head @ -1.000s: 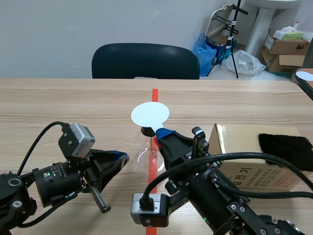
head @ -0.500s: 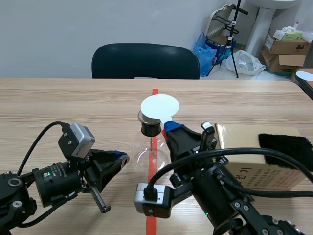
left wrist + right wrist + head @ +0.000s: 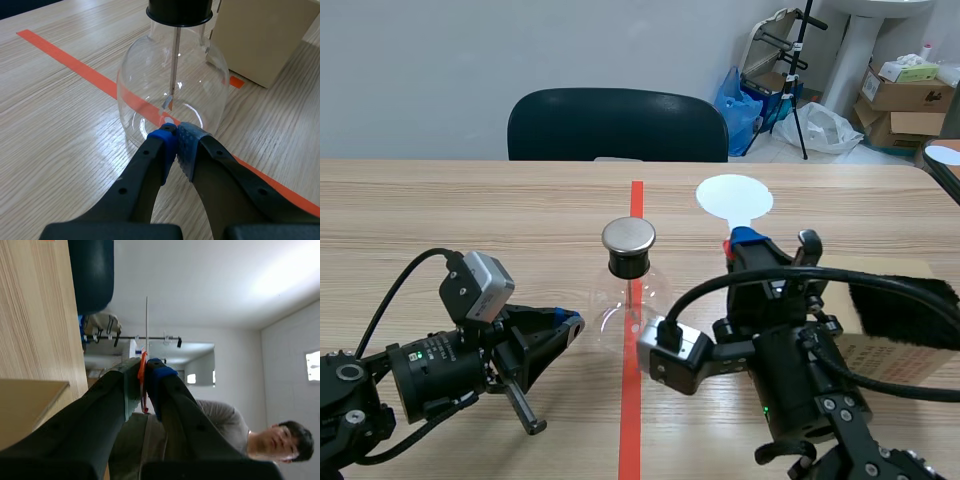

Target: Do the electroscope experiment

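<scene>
The electroscope (image 3: pixel 628 290), a clear glass flask with a black stopper and round metal cap, stands upright on the red tape line midway between the left and right edges of the table (image 3: pixel 440 210), nearer the robot's edge. The left gripper (image 3: pixel 176 137) lies low beside its base, pads pressed together on nothing. The right gripper (image 3: pixel 745 240) is clamped on the white disc (image 3: pixel 734 197), held up to the right of the cap and apart from it. A cardboard box (image 3: pixel 880 340) bearing a black cloth (image 3: pixel 905 305) sits toward the right edge.
</scene>
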Action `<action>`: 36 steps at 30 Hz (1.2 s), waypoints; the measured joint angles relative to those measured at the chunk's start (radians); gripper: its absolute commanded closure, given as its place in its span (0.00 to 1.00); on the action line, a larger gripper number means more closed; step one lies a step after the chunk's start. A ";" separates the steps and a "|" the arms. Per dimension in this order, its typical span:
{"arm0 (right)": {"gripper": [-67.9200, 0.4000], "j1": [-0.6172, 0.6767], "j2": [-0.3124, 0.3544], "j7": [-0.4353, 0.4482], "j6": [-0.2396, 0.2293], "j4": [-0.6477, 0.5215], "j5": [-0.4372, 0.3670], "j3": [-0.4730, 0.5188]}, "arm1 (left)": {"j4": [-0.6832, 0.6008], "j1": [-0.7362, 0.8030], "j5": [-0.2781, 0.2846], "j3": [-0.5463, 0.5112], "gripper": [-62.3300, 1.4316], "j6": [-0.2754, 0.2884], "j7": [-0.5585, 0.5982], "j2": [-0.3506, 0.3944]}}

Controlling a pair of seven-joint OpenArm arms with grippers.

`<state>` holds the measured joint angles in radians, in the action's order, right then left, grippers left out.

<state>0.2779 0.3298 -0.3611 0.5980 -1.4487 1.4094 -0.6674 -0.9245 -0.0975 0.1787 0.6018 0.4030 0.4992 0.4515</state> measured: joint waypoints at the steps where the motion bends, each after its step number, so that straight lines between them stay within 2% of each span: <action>1: 0.98 0.000 0.000 -0.010 0.000 0.000 0.000 0.000 | 0.000 0.000 0.000 0.000 0.93 0.000 0.000 0.000; 14: 0.98 0.000 0.000 -0.114 0.000 0.000 0.000 0.000 | 0.000 0.000 0.000 0.000 0.93 0.000 0.000 0.000; 20: 0.98 0.000 0.000 -0.108 0.000 0.000 -0.003 0.000 | 0.000 0.000 0.000 0.000 0.93 0.000 0.000 0.000; 36: 0.98 0.000 0.000 0.269 -0.003 0.000 0.000 0.000 | 0.000 0.000 0.000 0.000 0.93 0.000 0.000 0.000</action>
<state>0.2779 0.3298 -0.0917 0.5945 -1.4487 1.4097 -0.6674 -0.9245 -0.0975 0.1787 0.6018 0.4030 0.4992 0.4515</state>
